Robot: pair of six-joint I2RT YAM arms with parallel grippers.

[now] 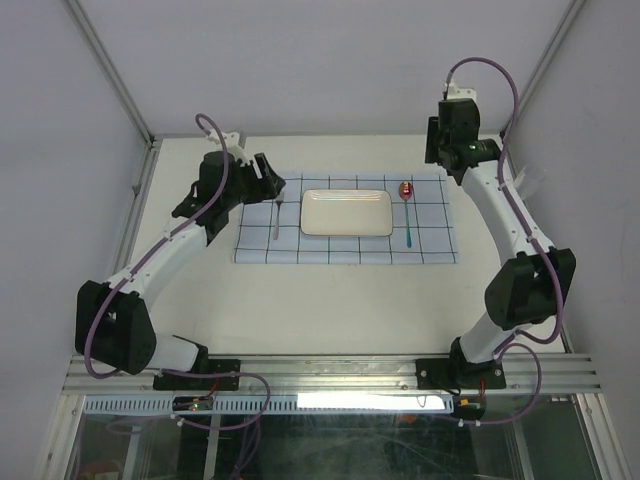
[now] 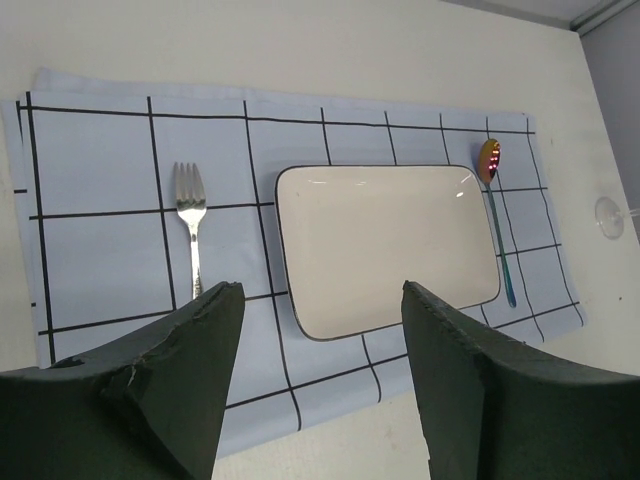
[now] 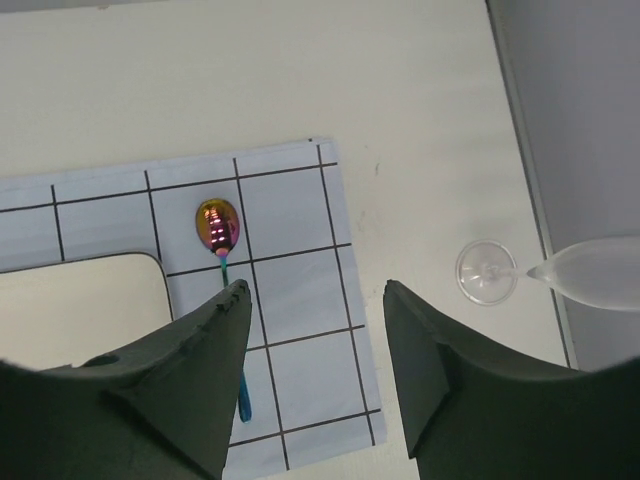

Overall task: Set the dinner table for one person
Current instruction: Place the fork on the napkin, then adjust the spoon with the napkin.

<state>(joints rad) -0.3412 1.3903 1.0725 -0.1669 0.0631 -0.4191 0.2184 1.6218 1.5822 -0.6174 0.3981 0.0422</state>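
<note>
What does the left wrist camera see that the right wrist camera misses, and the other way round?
Only the left wrist view shows the fork and the whole white plate. Only the right wrist view shows the bowl of the clear glass. Both show the iridescent spoon, the blue checked cloth, part of the plate, the glass's foot and the cream table.

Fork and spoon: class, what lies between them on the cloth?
The plate lies between the fork and the spoon, all three on the cloth. The left wrist view shows it best.
</note>
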